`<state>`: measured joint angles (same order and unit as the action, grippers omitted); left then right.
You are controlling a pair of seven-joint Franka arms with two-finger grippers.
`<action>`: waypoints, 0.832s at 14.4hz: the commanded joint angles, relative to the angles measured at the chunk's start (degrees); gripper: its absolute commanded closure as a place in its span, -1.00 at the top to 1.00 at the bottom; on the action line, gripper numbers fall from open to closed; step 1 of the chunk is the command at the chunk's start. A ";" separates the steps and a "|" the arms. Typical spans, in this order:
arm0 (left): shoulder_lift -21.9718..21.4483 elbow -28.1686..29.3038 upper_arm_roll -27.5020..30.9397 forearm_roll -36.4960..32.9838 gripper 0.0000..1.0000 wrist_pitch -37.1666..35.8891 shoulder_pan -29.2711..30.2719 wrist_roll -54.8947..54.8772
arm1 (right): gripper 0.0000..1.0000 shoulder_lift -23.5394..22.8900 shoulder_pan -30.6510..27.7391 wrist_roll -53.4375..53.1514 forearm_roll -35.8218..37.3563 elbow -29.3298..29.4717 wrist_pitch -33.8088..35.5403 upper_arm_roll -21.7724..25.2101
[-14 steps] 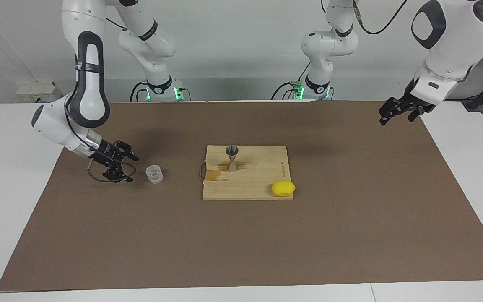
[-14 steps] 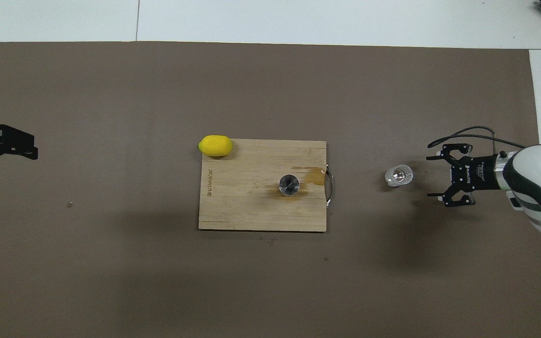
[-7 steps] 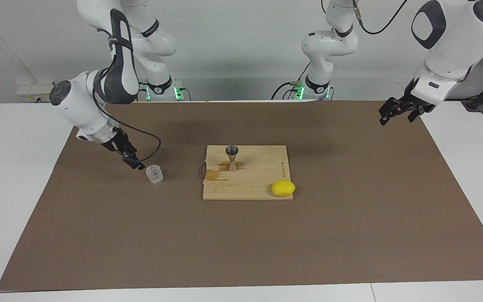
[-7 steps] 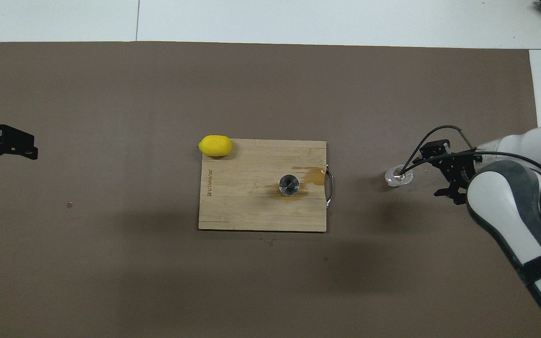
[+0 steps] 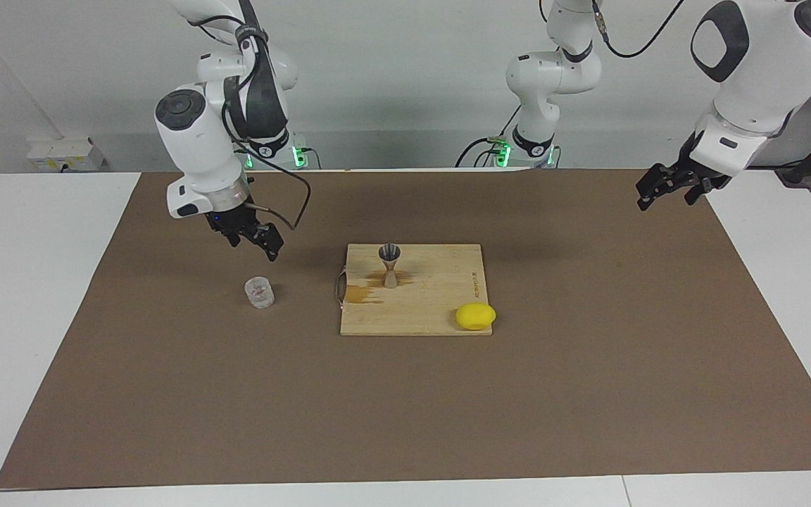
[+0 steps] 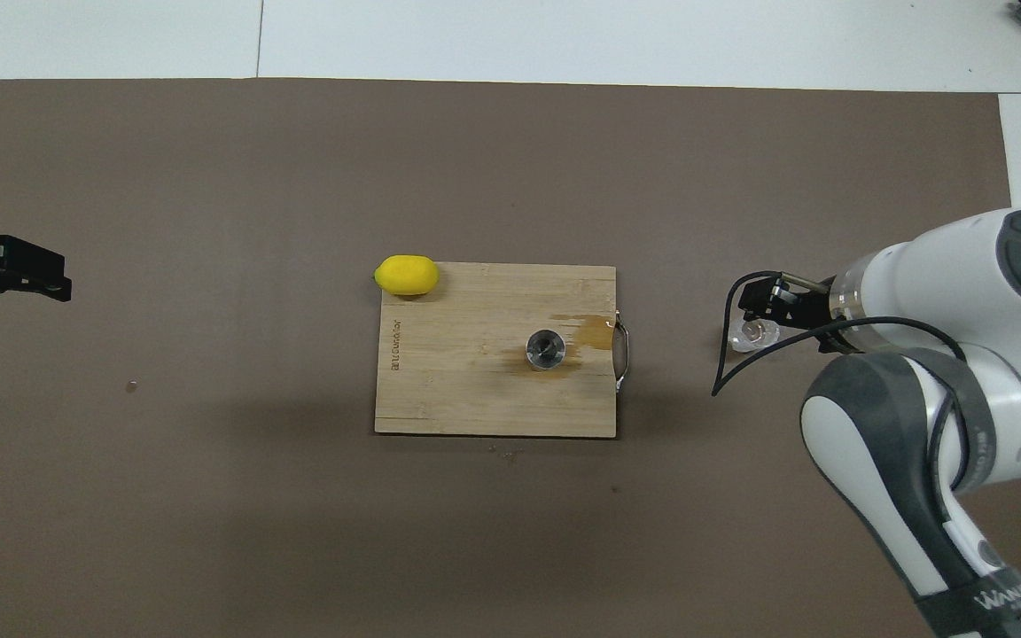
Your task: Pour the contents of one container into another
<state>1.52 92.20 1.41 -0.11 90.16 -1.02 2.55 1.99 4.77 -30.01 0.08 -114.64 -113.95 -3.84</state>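
On the brown surface [image 5: 588,366], one glass tumbler [image 5: 259,292] toward the right arm's end, one metal jigger [image 5: 390,265] and one lemon [image 5: 475,316] on one wooden cutting board [image 5: 426,310], right gripper [image 5: 259,241] above the tumbler, jaws apparently spread and empty, left gripper [image 5: 666,186] waiting, jaws released.

The cutting board [image 6: 475,390] bears a printed mark, too small to read.

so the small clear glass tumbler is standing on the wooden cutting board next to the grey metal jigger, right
Not quite. The small clear glass tumbler stands on the brown mat, off the wooden cutting board, toward the right arm's end of the table. Only the grey metal hourglass-shaped jigger and the yellow lemon are on the board. The facing view shows it.
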 commanded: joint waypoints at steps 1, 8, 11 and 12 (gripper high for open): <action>-1.08 0.79 0.35 0.46 1.00 0.19 -0.47 1.14 | 0.98 -0.76 -1.08 8.88 1.51 9.76 8.46 0.15; -1.08 0.79 0.35 0.46 1.00 0.63 -0.38 1.23 | 0.98 -0.85 -2.48 10.49 0.90 22.69 21.20 0.94; -0.99 0.79 0.35 0.46 1.00 0.54 -0.38 1.23 | 0.98 -0.85 -4.06 15.21 0.89 22.97 22.28 0.94; -0.99 0.79 0.35 0.46 1.00 0.54 -0.47 1.32 | 0.98 -0.93 -4.42 16.46 1.33 22.97 22.28 0.94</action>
<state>1.51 92.20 1.41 -0.11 90.26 -1.03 2.97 2.25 2.11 -17.55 0.45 -93.18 -92.67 -2.48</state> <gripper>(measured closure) 0.000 0.004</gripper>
